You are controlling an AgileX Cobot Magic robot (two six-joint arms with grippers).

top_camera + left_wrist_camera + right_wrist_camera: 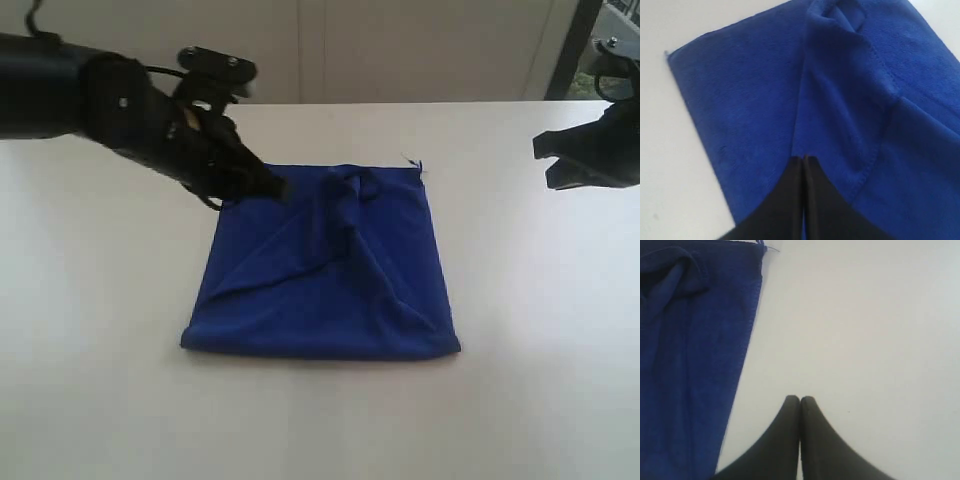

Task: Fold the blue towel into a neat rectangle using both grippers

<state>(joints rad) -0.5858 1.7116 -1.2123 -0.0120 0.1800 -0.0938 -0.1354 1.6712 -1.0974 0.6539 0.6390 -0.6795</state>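
Observation:
The blue towel (320, 270) lies on the white table as a rough square, its top layer creased and bunched near the far edge. My left gripper (280, 188) is at the towel's far left corner. In the left wrist view its fingers (804, 159) are pressed together in the air above the blue towel (840, 100), and a crease runs away from the tips. My right gripper (545, 160) hangs well to the right of the towel. Seen from the right wrist, that gripper (800, 399) is shut with nothing in it, above bare table beside the towel's edge (747, 355).
The white table (520, 400) stretches all round the towel. A loose thread (414, 163) sticks out at the towel's far right corner. A wall and a dark post (570, 50) stand behind the table.

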